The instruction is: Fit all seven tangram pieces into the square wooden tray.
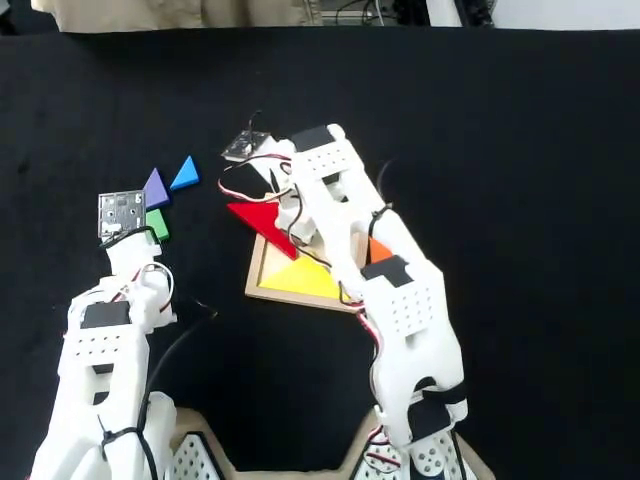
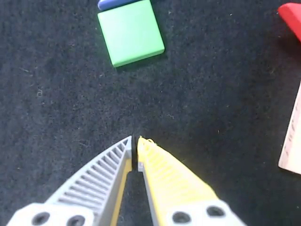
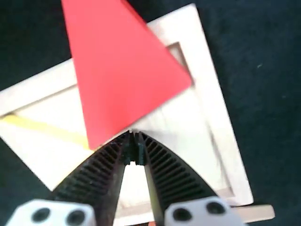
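The square wooden tray [image 1: 256, 279] lies mid-table with a yellow triangle [image 1: 300, 277] in it and an orange piece [image 1: 379, 249] just past its right edge. My right gripper [image 3: 134, 139] is shut on nothing, at one edge of the big red triangle [image 3: 117, 70], which rests on the tray [image 3: 211, 108], jutting past the far left corner [image 1: 258, 217]. A green square [image 2: 130, 32] lies flat on the cloth just ahead of my left gripper [image 2: 135, 141], which is shut on nothing. A purple triangle [image 1: 155, 188] and a blue triangle [image 1: 185, 175] lie just beyond the green square [image 1: 157, 224].
Black cloth covers the whole table. The right arm's body [image 1: 400, 300] stretches over the tray's right side and hides part of it. In the left wrist view, the tray's edge [image 2: 291, 136] and a corner of the red triangle [image 2: 291, 19] show off to one side.
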Available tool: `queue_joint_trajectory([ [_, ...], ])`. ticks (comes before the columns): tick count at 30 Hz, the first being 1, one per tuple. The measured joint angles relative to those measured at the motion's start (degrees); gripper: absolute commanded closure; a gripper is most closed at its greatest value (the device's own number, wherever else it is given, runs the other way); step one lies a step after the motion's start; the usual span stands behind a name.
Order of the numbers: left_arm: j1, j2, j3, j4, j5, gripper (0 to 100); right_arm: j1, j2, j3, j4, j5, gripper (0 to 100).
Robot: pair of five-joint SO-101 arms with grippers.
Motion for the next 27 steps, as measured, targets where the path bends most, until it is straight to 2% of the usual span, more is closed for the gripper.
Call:
queue_joint_trajectory([
  [6, 0.0, 0.0, 0.0, 0.0, 0.0, 97, 0.0, -2.9, -5.5, 0.5, 0.1, 98.8],
  [14, 0.0, 0.0, 0.0, 0.0, 0.0, 97, -1.5, -1.1, -7.4, -13.3, -4.0, 98.8],
  [22, 0.0, 0.0, 0.0, -0.4, 0.0, 97, -1.4, 2.6, -7.3, -13.6, -4.0, 98.8],
  [27, 0.0, 0.0, 0.0, -1.0, 0.0, 97, -1.4, 2.6, -7.3, -9.7, -1.7, 98.8],
])
